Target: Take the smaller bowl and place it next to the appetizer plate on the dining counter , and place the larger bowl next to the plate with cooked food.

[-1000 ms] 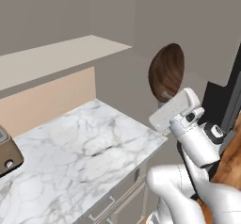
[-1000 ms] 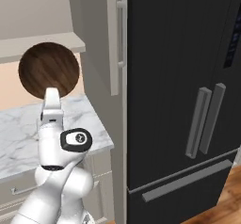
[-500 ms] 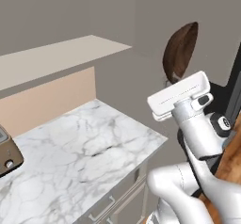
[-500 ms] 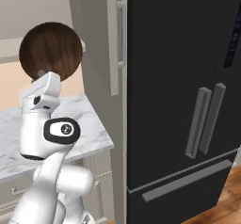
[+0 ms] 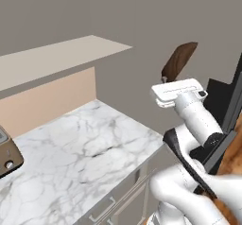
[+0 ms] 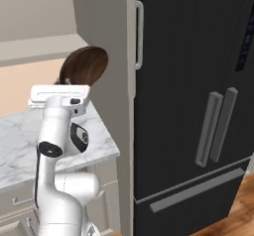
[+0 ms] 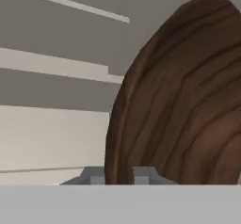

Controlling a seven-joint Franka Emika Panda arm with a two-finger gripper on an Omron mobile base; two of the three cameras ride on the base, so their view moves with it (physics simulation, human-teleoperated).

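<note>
Meanwhile, your tool (image 5: 166,79), clenched on the brown bowl (image 5: 178,60), had swung rightward off the tabletop (image 5: 80,148), beginning its carry.

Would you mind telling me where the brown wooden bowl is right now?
The brown wooden bowl is held on edge in the gripper, raised above the right end of the marble worktop, just left of the black fridge.
</note>
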